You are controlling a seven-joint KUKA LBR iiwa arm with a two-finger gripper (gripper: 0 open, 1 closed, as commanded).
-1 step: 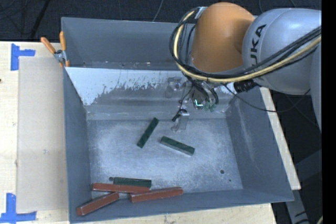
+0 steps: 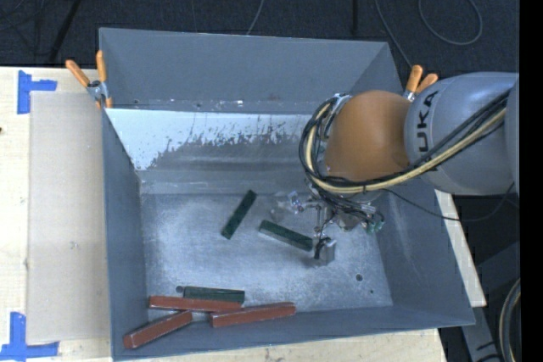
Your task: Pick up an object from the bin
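Looking down from the camera: my gripper (image 2: 322,248) is low over the bin (image 2: 170,208) floor, right of centre, just at the right end of a flat dark green bar (image 2: 284,234). Spread or pinched, I can't tell. A second green bar (image 2: 239,214) sits further left, and there are reddish sticks (image 2: 254,314) piled at the lower left.

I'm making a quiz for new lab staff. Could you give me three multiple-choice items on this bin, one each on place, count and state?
1. Where do the reddish-brown flat sticks lie?
A. far wall
B. near edge, view's lower left
C. far right corner
2. How many are there?
A. one
B. three
C. six
3. The dark green flat bar beside the end effector is:
A. lying flat
B. standing on end
C. outside the grey metal bin
Answers: B, they cluster along the bottom edge; B, three can be counted; A, it rests on the floor.
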